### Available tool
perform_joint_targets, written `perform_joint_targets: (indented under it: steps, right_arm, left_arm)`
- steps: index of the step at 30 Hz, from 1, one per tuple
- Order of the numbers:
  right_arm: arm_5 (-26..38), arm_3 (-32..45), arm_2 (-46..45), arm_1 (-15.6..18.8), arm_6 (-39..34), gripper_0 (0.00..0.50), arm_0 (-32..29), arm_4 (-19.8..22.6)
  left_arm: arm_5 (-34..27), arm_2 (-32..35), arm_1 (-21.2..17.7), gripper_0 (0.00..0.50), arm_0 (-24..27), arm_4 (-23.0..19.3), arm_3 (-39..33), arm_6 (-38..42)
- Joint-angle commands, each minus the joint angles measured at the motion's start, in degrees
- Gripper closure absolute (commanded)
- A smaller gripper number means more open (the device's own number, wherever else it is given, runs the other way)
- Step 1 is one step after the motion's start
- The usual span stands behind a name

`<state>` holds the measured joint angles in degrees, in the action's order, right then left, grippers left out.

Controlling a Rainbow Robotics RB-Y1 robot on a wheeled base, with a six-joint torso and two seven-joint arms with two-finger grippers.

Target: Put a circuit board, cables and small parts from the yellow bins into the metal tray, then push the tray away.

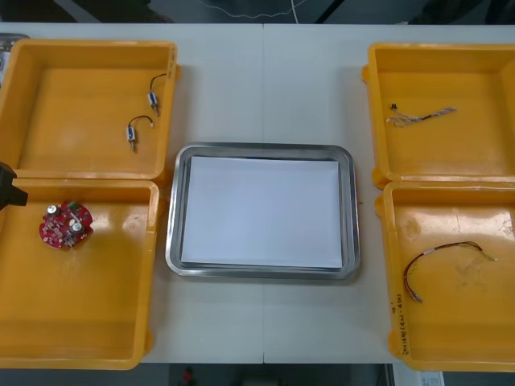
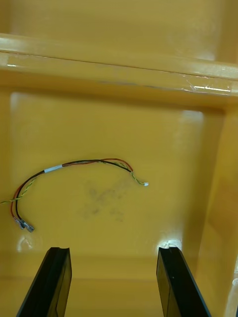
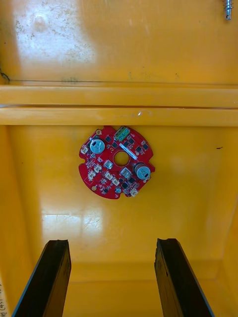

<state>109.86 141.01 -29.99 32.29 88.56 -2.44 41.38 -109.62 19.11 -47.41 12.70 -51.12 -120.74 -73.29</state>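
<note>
Ahead of the fingers of the left gripper (image 3: 111,242), which stand apart and empty, the round red board (image 3: 117,162) lies flat on the glossy floor of a left bin (image 3: 198,198). It sits centred between them, its face studded with small components around a middle hole. The right gripper (image 2: 114,250) also has its fingers apart, over a right bin (image 2: 99,124). Beyond them a thin red, black and yellow cable (image 2: 54,169) lies in an arc. On the counter (image 1: 265,80) sits the shiny rectangular tray (image 1: 261,149), white inside.
</note>
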Motion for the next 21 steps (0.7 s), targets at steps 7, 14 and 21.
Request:
perform_joint_targets:
  steps: [7, 14, 21]
  right_arm:
    - [0.1, 3.4, 0.3, 1.0, -4.6, 0.000, -2.5, -2.7]
    - [0.1, 3.7, -0.3, 3.3, -9.0, 0.000, -2.1, 2.0]
    - [0.1, 3.8, -0.6, 6.8, -17.1, 0.000, -1.7, 9.2]
  left_arm:
    - [-0.4, 0.8, -0.8, 0.000, -1.5, 0.4, -0.1, -3.3]
    - [-0.4, 0.5, -0.8, 0.000, -1.8, 0.1, -0.1, -6.8]
    - [-0.4, -3.2, -1.3, 0.000, -1.9, -0.7, -0.1, -8.2]
